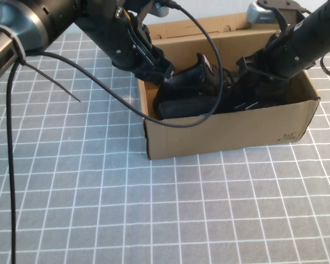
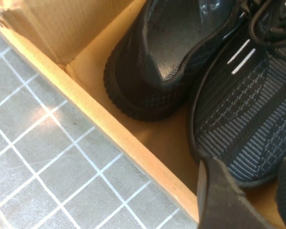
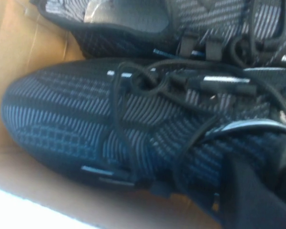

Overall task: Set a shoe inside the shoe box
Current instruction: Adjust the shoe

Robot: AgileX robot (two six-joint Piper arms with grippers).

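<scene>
The brown cardboard shoe box stands open at the right middle of the table. Two black mesh shoes lie inside it, side by side, heel to toe. My left gripper reaches over the box's left wall. In the left wrist view it is open and empty, just short of the toe of one shoe, with the other shoe's heel beyond. My right gripper is down inside the box on the laced top of one shoe.
The box's flap lid stands open at the back. A black cable from the left arm hangs across the box's front left corner. The grey gridded mat lies in front and to the left.
</scene>
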